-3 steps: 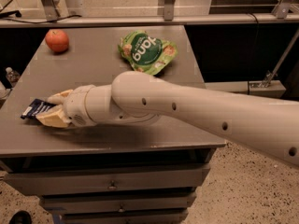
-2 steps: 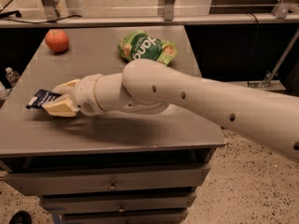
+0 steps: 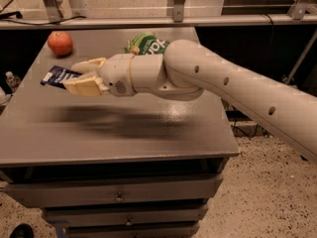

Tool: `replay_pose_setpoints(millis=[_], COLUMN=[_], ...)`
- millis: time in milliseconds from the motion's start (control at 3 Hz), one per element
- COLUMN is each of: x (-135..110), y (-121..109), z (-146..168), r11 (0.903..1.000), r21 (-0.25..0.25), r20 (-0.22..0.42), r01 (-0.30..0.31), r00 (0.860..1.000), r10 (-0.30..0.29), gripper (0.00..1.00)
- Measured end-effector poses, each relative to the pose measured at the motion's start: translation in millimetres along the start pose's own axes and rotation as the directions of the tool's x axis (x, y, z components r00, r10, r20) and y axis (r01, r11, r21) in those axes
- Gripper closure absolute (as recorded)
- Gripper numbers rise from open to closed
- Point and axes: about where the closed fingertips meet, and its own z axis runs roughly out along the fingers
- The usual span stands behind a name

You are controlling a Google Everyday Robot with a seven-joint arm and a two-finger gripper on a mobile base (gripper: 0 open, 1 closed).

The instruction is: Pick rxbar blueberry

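— Where's the gripper?
— I see the gripper [image 3: 71,76] above the table's [image 3: 148,138] left side, fingers clamped on the rxbar blueberry [image 3: 55,75], which juts toward 9 o'clock.
— Neighbours?
— Apple [image 3: 60,42] at 12 o'clock from the bar; green bag [image 3: 144,42] behind the wrist.

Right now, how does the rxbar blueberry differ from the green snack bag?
The rxbar blueberry is dark navy with white print; the green snack bag is green with white lettering. The bar is clamped in the gripper, above the table; the bag lies on it, partly behind the arm. The bar looks flatter and smaller. Both are packaged snacks.
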Motion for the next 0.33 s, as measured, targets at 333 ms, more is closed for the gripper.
replay_pose_setpoints(millis=[333], x=[-1.4], y=[0.0], z=[-0.7], r11=[1.0], r21=[0.0], r20=[0.002], r01=[0.0], r00=[1.0], r10=[0.0], gripper=[1.0])
